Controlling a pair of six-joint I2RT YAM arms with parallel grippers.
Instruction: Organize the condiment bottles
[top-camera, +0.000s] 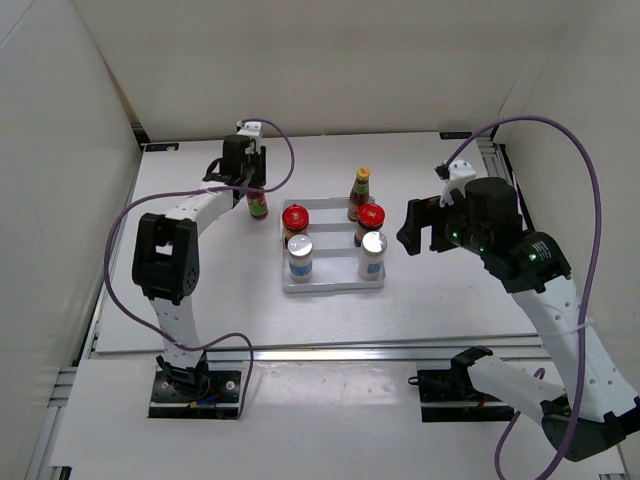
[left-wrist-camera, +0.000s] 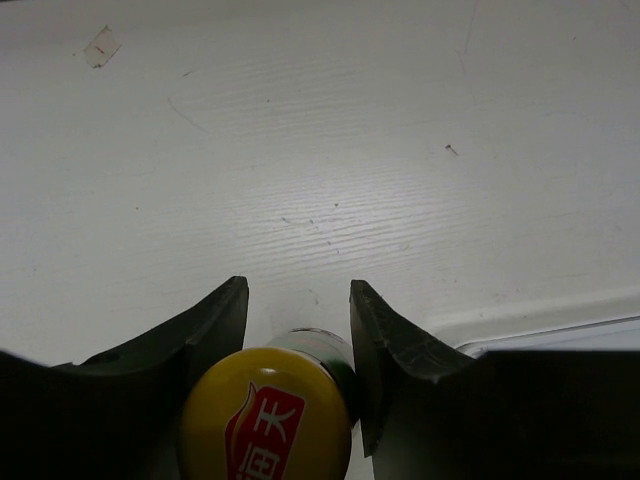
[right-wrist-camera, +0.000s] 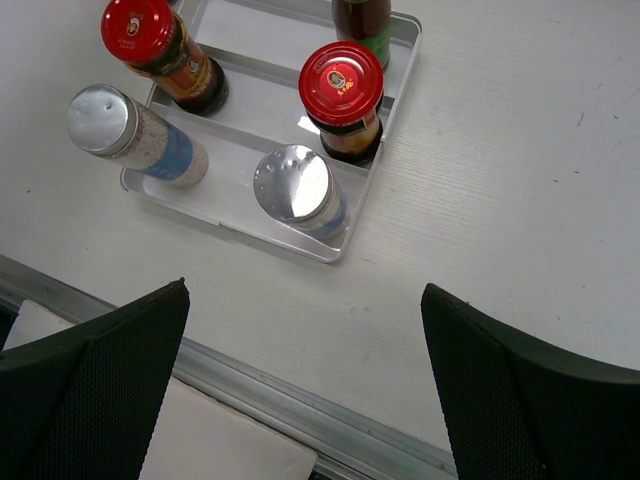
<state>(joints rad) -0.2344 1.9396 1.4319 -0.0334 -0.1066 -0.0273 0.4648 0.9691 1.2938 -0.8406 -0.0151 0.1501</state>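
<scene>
The yellow-capped sauce bottle (left-wrist-camera: 266, 420) stands clamped between our left fingers (left-wrist-camera: 200, 335) just left of the tray (top-camera: 330, 287), where 5 other bottles (right-wrist-camera: 300, 190) already stand, so we judge 1 placement remains, while our right fingers (right-wrist-camera: 110, 380) hang wide apart.
</scene>
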